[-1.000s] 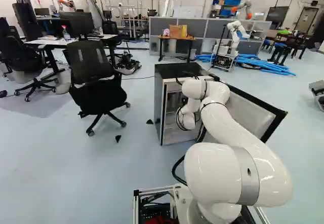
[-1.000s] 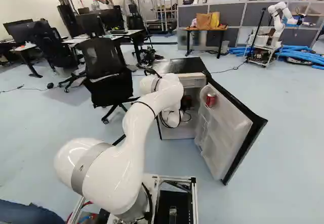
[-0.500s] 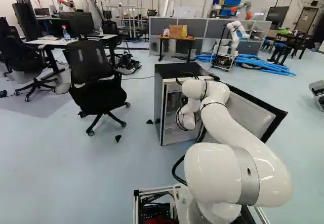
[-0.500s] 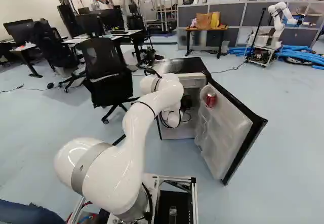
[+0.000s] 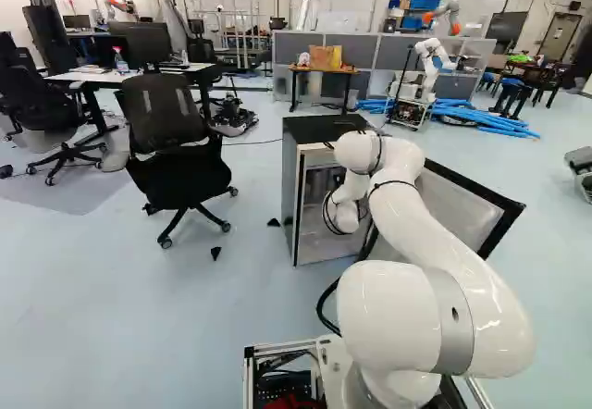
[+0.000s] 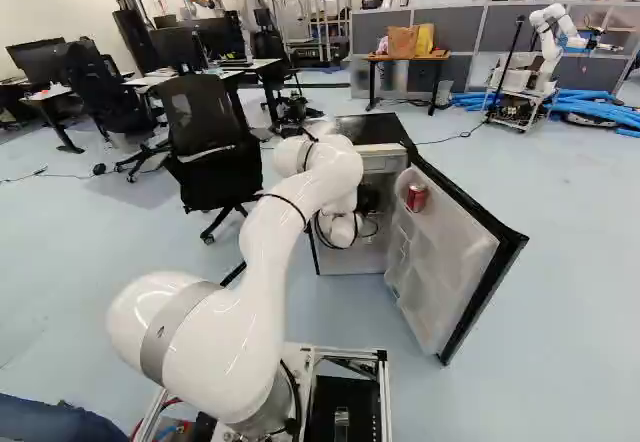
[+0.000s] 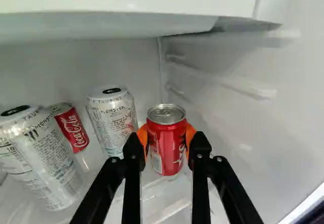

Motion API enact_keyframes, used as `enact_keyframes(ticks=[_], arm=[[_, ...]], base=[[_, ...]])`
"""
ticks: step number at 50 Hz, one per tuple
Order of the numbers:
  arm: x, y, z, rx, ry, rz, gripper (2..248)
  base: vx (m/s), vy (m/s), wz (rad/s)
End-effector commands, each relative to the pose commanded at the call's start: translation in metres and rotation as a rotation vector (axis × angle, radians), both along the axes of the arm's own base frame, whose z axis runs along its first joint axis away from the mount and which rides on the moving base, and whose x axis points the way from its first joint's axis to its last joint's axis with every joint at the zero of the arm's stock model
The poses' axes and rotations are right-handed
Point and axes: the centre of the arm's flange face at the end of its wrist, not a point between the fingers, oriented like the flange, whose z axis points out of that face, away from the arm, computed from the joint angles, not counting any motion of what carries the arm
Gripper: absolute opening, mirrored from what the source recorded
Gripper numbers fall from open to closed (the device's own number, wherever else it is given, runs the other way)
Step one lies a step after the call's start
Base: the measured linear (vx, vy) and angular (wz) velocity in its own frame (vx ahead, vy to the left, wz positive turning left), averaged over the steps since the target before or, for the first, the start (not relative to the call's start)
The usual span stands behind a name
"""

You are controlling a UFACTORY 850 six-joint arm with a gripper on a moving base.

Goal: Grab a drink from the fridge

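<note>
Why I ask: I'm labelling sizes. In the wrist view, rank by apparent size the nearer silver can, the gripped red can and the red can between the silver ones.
1. Nearer silver can
2. Gripped red can
3. Red can between the silver ones

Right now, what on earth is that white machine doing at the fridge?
The white robot arm is reaching into the open fridge. Its end effector grips a red can between two orange pads. Silvery cans and another red can sit nearby. Whether the gripped one is lifted, I can't tell.
</note>
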Motion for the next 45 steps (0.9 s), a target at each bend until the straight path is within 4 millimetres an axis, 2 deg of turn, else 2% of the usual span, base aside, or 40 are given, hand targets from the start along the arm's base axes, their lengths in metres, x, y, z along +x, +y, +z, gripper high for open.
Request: enact_keyframes(ticks=[20, 45], arm=[[-0.019, 0.001, 0.01, 0.011, 0.038, -0.006, 94], [-0.053, 0.008, 0.055, 0.024, 0.084, -0.01, 94]], base=[[0.0, 0.0, 0.0], [0.0, 0.0, 0.0]])
